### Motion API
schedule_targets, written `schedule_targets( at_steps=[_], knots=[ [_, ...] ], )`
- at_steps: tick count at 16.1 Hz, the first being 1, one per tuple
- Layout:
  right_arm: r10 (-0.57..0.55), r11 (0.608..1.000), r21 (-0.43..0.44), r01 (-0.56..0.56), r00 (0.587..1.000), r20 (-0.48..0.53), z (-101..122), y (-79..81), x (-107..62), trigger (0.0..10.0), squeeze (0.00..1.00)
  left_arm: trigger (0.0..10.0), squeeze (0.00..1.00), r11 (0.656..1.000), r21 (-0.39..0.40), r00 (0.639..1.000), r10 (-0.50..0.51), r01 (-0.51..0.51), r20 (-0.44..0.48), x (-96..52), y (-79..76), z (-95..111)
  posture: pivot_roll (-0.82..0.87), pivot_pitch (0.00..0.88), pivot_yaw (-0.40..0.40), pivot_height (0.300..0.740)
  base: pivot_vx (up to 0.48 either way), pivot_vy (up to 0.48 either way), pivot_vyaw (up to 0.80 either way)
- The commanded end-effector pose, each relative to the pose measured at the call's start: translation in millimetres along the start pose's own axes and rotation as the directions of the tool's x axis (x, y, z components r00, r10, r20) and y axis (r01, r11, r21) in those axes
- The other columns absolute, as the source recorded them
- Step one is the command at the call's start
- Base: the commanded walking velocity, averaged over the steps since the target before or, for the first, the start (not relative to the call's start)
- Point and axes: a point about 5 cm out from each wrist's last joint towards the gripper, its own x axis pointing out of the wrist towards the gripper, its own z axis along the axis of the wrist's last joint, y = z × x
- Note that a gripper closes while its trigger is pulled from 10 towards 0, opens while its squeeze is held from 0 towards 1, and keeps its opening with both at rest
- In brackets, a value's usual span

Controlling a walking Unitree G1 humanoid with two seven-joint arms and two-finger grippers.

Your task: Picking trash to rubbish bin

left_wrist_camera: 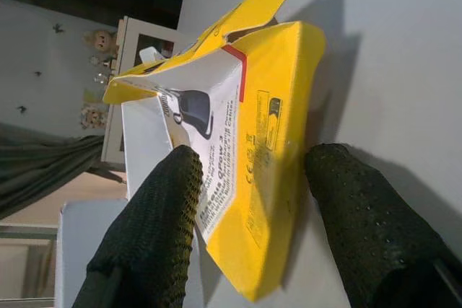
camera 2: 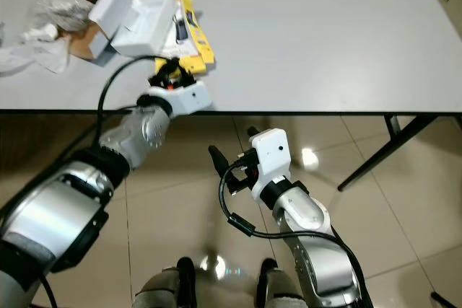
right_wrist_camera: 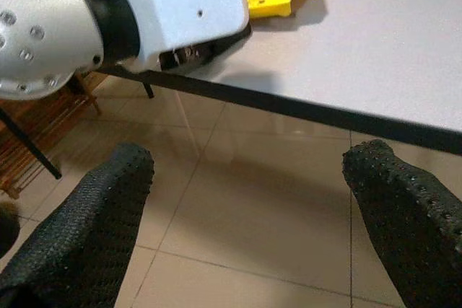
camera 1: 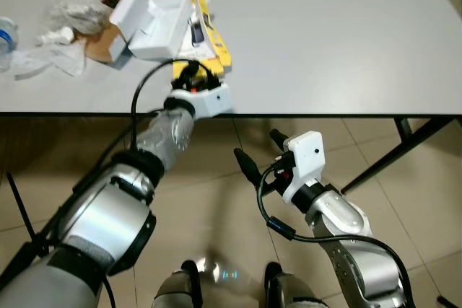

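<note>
Left gripper (left_wrist_camera: 253,200) spread wide, straddling flat yellow cardboard box (left_wrist_camera: 271,142), upper left of frame; box's long axis along fingers. Right gripper (camera 1: 254,153) spread, idle below grey table (camera 1: 346,48).

A flattened yellow carton (camera 1: 208,30) with a white printed panel showing a computer mouse lies near the front edge of the table, in the upper left of the head views, its end flaps sprung open. Touching it on the left is an open white box (camera 1: 155,23), tilted, lid raised. Further left sit a brown cardboard piece (camera 1: 105,42), crumpled clear plastic wrap (camera 1: 76,12) and crumpled white paper (camera 1: 43,54), clustered together in the upper left corner.
</note>
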Motion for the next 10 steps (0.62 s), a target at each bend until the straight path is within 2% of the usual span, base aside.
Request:
schedule_targets(
  at_steps=[1, 9, 10],
  knots=[
    [0.004, 1.0, 0.025, -0.004, 1.0, -0.002, 1, 5.0, -5.4, 10.0, 0.0, 10.0, 0.0, 0.999, 0.043, 0.999, -0.024, 0.026, -0.046, -2.5, -3.8, -11, -0.17, 0.354, 0.019, 0.74, 0.0, 0.0, 0.0],
    [-0.024, 0.997, 0.076, 0.027, 0.999, -0.032, 3, 15.8, -23.4, 10.0, 0.0, 10.0, 0.0, 0.999, 0.049, 0.992, 0.017, -0.011, -0.123, 0.9, 15.0, -25, -0.2, 0.423, 0.008, 0.74, 0.0, 0.0, 0.0],
    [-0.028, 0.996, 0.08, 0.031, 0.999, -0.038, 2, 16.4, -24.3, 10.0, 0.0, 8.3, 0.0, 0.999, 0.035, 0.991, 0.018, -0.013, -0.131, 0.7, 14.8, -25, -0.2, 0.424, 0.007, 0.74, 0.0, 0.0, 0.0]
  ],
)
